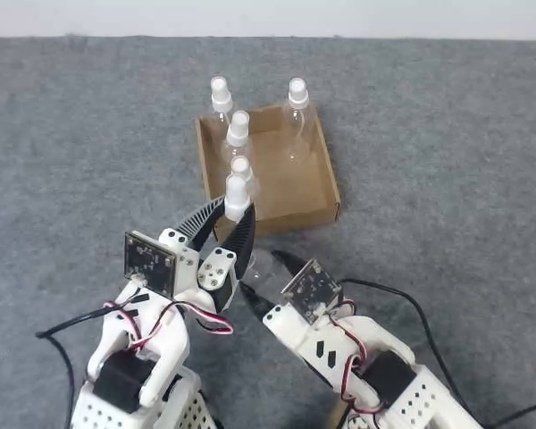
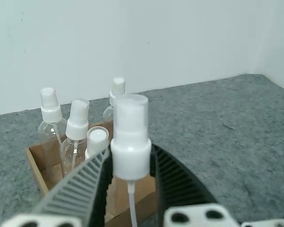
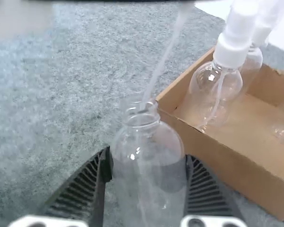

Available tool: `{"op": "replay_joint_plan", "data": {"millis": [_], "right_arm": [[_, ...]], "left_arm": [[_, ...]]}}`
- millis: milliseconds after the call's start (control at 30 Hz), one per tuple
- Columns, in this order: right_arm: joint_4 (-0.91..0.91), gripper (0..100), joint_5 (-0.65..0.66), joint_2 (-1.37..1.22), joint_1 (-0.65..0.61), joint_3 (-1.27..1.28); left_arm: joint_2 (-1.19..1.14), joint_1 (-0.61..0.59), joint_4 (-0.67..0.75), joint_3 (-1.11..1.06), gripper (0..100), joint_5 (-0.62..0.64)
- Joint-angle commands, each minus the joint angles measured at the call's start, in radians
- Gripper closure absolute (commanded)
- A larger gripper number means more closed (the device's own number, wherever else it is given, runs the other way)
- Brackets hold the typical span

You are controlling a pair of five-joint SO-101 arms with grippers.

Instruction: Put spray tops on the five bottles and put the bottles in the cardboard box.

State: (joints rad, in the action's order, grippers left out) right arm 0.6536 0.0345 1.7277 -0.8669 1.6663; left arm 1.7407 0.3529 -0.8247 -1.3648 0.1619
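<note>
My left gripper (image 1: pixel 235 213) is shut on a white spray top (image 1: pixel 237 196) and holds it upright (image 2: pixel 130 137) just in front of the cardboard box (image 1: pixel 330 181). The top's thin dip tube (image 3: pixel 162 60) reaches down into the open neck of a clear bottle (image 3: pixel 146 156). My right gripper (image 3: pixel 146 161) is shut on that bottle's body. In the high view this bottle (image 1: pixel 263 267) stands on the mat beside the box's near wall, in the right gripper (image 1: pixel 266 278). Several capped bottles (image 1: pixel 238 134) stand in the box (image 2: pixel 35 163).
Grey carpet (image 1: pixel 447 161) surrounds the box on all sides. Both arms sit close together at the near edge, and a black cable (image 1: pixel 411 308) trails on the right. The box's right half (image 1: pixel 290 183) holds one bottle (image 1: pixel 297 107) at its far end.
</note>
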Motion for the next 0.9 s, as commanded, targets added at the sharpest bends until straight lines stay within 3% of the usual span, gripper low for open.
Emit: {"op": "replay_joint_plan", "data": {"millis": [0, 200, 433, 867], "right_arm": [[-0.027, 90.8, -0.069, 0.025, 0.022, -0.008], [-0.028, 90.5, -0.078, 0.025, 0.054, -0.009], [-0.044, 90.5, -0.078, 0.096, 0.056, 0.002], [-0.094, 90.3, -0.080, 0.090, 0.134, -0.011]], "left_arm": [[0.006, 0.002, 0.029, 0.005, 99, -0.008], [0.006, 0.008, 0.014, 0.005, 99, -0.029], [0.005, 0.104, -0.020, -0.002, 99, -0.051], [0.005, 0.114, -0.038, 0.004, 97, -0.051]]}}
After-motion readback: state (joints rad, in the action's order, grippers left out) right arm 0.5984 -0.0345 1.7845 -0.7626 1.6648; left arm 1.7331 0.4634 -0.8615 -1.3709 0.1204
